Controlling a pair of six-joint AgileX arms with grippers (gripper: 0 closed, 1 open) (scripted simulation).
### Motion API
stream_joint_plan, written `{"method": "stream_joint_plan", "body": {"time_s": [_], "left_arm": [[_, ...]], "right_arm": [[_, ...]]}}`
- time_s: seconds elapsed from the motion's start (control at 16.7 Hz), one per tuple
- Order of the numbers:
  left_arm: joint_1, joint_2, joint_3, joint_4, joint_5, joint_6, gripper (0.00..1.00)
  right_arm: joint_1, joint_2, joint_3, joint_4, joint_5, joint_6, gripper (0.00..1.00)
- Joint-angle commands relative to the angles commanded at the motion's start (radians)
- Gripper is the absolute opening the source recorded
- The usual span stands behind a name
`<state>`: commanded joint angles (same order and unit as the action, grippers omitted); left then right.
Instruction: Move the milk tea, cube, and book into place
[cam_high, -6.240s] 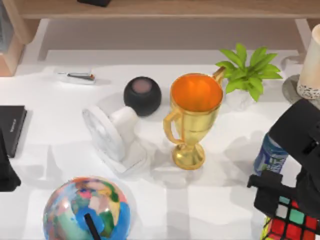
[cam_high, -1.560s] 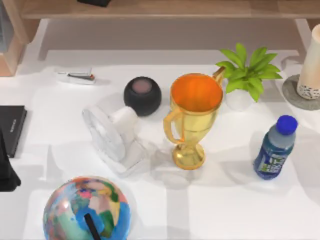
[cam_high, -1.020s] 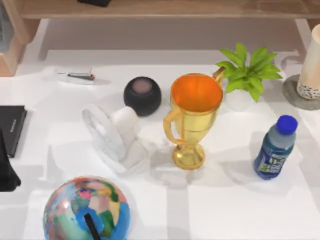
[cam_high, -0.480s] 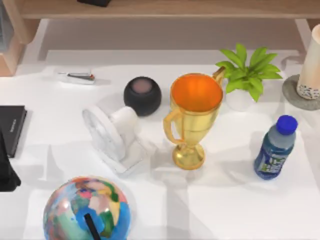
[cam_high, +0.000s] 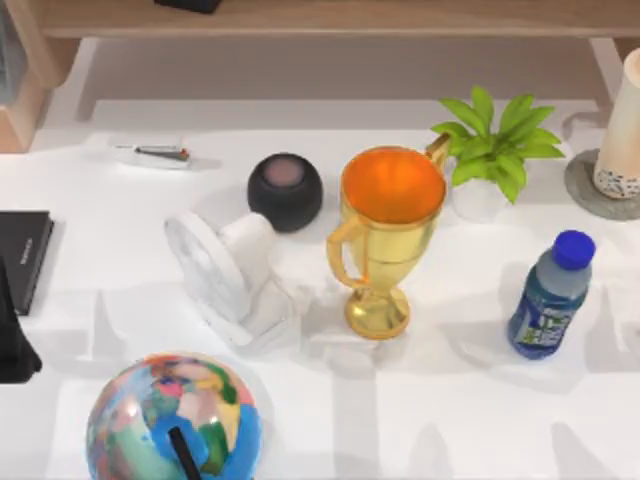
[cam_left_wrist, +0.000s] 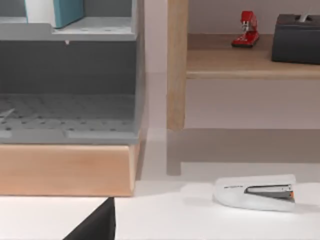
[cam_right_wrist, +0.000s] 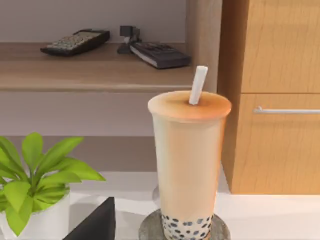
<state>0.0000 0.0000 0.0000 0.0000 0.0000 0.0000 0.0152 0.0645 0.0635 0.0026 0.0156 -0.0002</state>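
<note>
Tall cream-beige milk tea cup (cam_right_wrist: 189, 165) with white straw stands on round grey coaster (cam_high: 603, 186), far right. Top-heavy, smooth; grasp mid-body. Finger state on both arms: cannot tell.
</note>
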Motion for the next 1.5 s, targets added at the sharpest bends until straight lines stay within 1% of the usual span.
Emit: {"method": "stream_joint_plan", "body": {"time_s": [0.18, 0.48, 0.6, 0.72, 0.84, 1.02, 1.5], "left_arm": [[0.0, 0.0, 0.0, 0.0, 0.0, 0.0, 1.0], [0.0, 0.0, 0.0, 0.0, 0.0, 0.0, 1.0], [0.004, 0.031, 0.029, 0.014, 0.011, 0.0, 1.0], [0.017, 0.104, 0.094, 0.044, 0.034, -0.001, 1.0], [0.039, 0.22, 0.187, 0.084, 0.065, -0.001, 1.0], [0.085, 0.462, 0.362, 0.159, 0.118, -0.002, 1.0], [0.251, 1.288, 0.918, 0.39, 0.275, -0.005, 1.0]], "right_arm": [[-0.015, -0.064, -0.063, -0.002, -0.015, 0.0, 1.0], [-0.015, -0.064, -0.064, -0.003, -0.016, 0.0, 1.0], [-0.015, -0.064, -0.064, -0.003, -0.016, 0.0, 1.0], [-0.015, -0.064, -0.064, -0.003, -0.016, 0.0, 1.0], [-0.015, -0.064, -0.064, -0.003, -0.016, 0.0, 1.0], [-0.015, -0.064, -0.064, -0.003, -0.016, 0.0, 1.0], [-0.015, -0.064, -0.064, -0.003, -0.016, 0.0, 1.0]]}}
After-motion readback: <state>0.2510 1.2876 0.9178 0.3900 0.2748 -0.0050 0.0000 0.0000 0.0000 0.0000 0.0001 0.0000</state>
